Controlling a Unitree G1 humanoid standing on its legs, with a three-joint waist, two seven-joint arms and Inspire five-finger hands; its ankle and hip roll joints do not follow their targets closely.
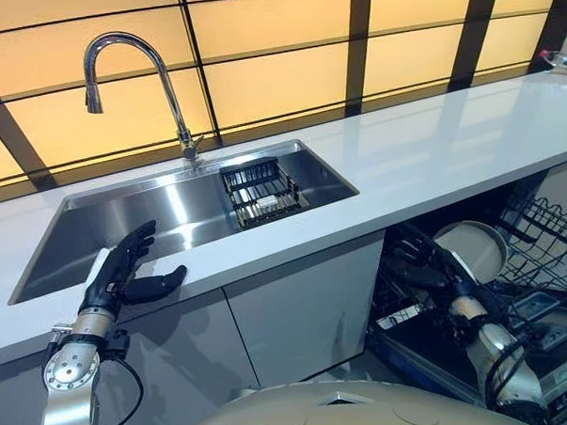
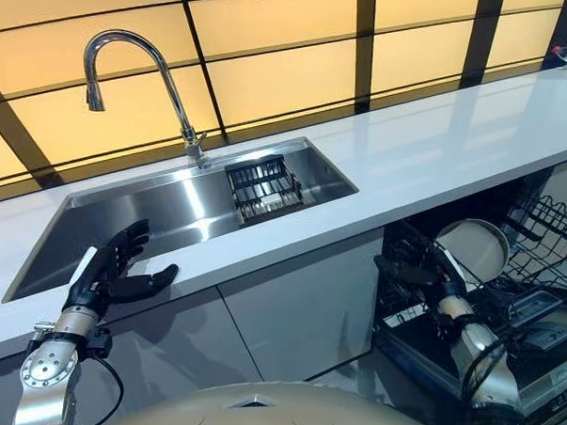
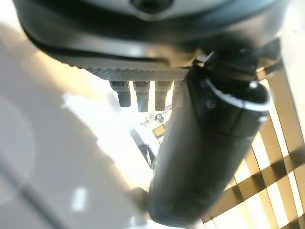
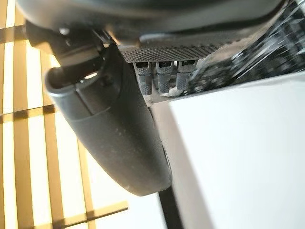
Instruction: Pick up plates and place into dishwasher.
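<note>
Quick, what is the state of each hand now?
Left hand: open, holding nothing, over the sink's front edge.
Right hand: open, holding nothing, beside a white plate at the dishwasher rack.

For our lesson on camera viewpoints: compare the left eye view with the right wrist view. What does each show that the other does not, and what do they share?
The left eye view alone shows the sink, the faucet, the small rack inside the sink, the left hand with straight fingers at the sink's front edge, and the open dishwasher with a white plate in it.

The right wrist view alone gives a close look at the right hand's underside, thumb and fingertips.

Both show the right hand, the white countertop, dishwasher rack wires and the yellow panelled wall.
</note>
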